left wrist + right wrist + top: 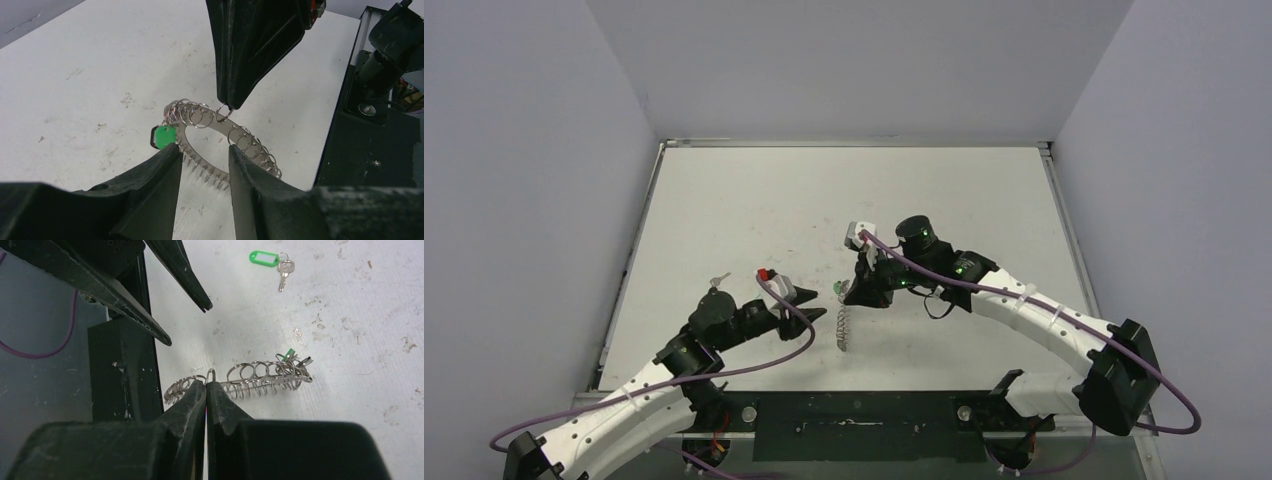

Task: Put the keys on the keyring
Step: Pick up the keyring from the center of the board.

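Keyring (pixel 260 377) judged light, stiff and slippery thin metal, best pinched by a rim loop, as the clenched right hand (pixel 206 385) does; left hand (pixel 204 150) parted just short of its rim.

White worktop (pixel 754 200), scuffed, with grey walls on three sides. Keyring (pixel 842 330) near the middle front, seen edge-on: a thin, coiled-looking silver strip. Right claw (pixel 848 299) angled down onto the ring's far end; whether its jaws are apart or together is not readable from up here. Green-headed key (pixel 837 288) shows as a bright dot just beside that claw's tip, at the same end of the ring. Left claw (pixel 817 305) just left of the keyring, pointing toward it, fingers spread; contact cannot be told. Small pale key (pixel 718 281) lies alone on the worktop, just behind the left arm's wrist. Purple cable (pixel 794 350) loops off the left arm; another trails along the right.
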You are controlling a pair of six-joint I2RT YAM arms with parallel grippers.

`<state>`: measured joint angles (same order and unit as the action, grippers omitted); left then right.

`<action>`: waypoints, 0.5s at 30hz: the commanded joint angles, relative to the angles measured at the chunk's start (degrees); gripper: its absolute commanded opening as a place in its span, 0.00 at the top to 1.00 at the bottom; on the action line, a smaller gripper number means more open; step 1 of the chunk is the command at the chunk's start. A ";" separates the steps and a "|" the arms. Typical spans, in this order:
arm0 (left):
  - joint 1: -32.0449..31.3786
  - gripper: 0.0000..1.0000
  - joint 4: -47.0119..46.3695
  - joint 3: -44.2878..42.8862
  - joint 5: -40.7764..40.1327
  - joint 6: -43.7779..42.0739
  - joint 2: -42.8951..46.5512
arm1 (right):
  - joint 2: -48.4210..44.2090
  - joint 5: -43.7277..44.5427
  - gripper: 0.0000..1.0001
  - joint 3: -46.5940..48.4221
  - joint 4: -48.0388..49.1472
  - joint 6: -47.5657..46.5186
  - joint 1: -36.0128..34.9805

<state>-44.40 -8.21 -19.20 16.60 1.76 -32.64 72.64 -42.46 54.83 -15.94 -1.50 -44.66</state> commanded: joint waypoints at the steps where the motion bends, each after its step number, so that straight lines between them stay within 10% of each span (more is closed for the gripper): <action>1: 0.24 0.63 -4.69 0.64 3.34 -3.50 0.27 | 1.42 -4.15 1.00 0.56 0.55 -4.27 0.28; 15: -0.37 0.70 -23.24 7.28 15.20 -5.49 -6.84 | 1.52 -8.31 1.00 -3.84 1.91 -4.00 0.20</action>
<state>-44.47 -21.78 -12.69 26.83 -1.85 -38.37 76.40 -48.21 51.42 -16.88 -4.27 -44.66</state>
